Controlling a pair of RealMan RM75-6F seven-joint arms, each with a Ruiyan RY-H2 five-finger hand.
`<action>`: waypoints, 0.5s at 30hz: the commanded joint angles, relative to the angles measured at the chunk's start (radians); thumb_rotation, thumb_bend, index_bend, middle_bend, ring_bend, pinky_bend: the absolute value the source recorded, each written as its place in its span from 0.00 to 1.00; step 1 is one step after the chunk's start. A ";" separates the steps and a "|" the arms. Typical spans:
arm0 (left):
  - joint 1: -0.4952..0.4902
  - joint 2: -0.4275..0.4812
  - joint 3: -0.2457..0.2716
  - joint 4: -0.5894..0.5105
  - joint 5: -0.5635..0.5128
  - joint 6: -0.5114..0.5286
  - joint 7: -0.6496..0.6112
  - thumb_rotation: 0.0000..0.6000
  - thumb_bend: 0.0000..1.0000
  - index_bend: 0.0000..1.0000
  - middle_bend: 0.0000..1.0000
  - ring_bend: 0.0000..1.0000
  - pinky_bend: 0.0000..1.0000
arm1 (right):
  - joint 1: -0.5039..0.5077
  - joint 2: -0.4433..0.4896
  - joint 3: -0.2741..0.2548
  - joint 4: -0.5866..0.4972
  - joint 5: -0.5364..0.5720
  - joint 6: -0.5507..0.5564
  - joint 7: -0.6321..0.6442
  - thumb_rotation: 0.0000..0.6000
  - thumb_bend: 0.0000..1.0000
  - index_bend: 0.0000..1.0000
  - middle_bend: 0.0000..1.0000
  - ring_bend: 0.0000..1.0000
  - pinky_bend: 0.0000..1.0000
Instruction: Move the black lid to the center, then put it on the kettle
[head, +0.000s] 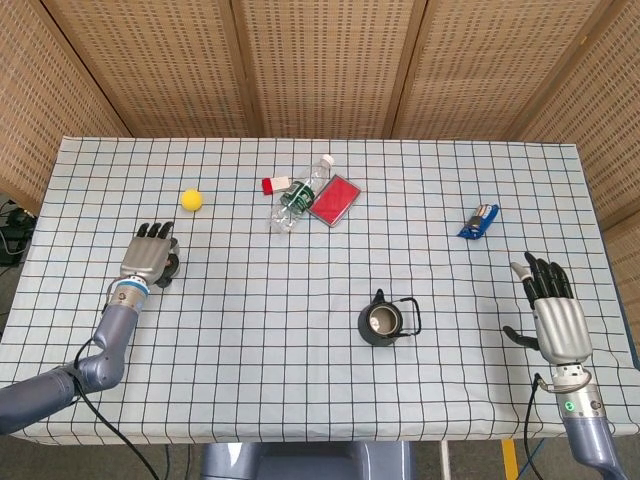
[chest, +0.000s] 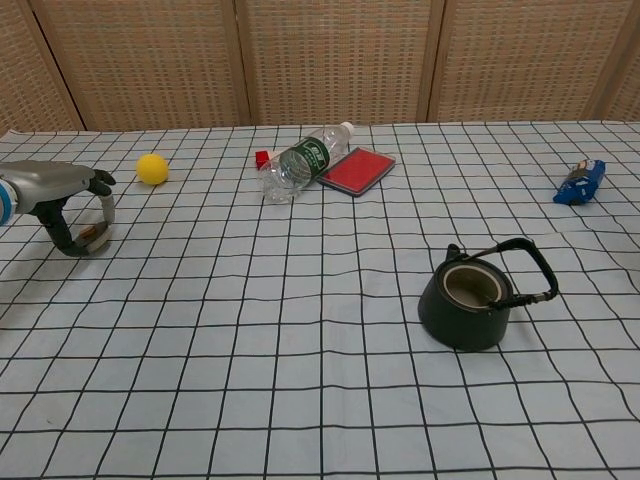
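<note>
Lid (chest: 90, 238) sits between the left hand's (head: 149, 258) closing fingers (chest: 104, 207) — grip uncertain; kettle (chest: 471, 297) well apart, uncovered — both moves remain. Right hand (head: 556, 315) splayed, empty.

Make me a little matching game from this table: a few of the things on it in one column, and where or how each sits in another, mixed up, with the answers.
Things:
1. black lid
2. kettle
3. plastic bottle
4. yellow ball

Places or states:
A. lying on its side beside a red case
B. upright, open-topped, handle tipped to one side
C. alone on the cloth, beyond the left hand
D. between the fingers of the left hand

Pairs: 1-D, 2-B, 3-A, 4-C
</note>
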 joint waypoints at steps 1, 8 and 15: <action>-0.003 0.015 -0.004 -0.030 0.015 0.014 -0.004 1.00 0.28 0.41 0.00 0.00 0.00 | 0.000 0.001 0.000 -0.001 0.000 0.001 0.001 1.00 0.17 0.13 0.00 0.00 0.00; -0.027 0.036 -0.014 -0.128 0.055 0.051 0.013 1.00 0.28 0.42 0.00 0.00 0.00 | -0.002 0.006 0.003 -0.004 0.001 0.003 0.010 1.00 0.17 0.13 0.00 0.00 0.00; -0.065 0.031 -0.019 -0.208 0.041 0.086 0.077 1.00 0.28 0.42 0.00 0.00 0.00 | -0.002 0.012 0.005 -0.007 0.002 0.003 0.022 1.00 0.17 0.13 0.00 0.00 0.00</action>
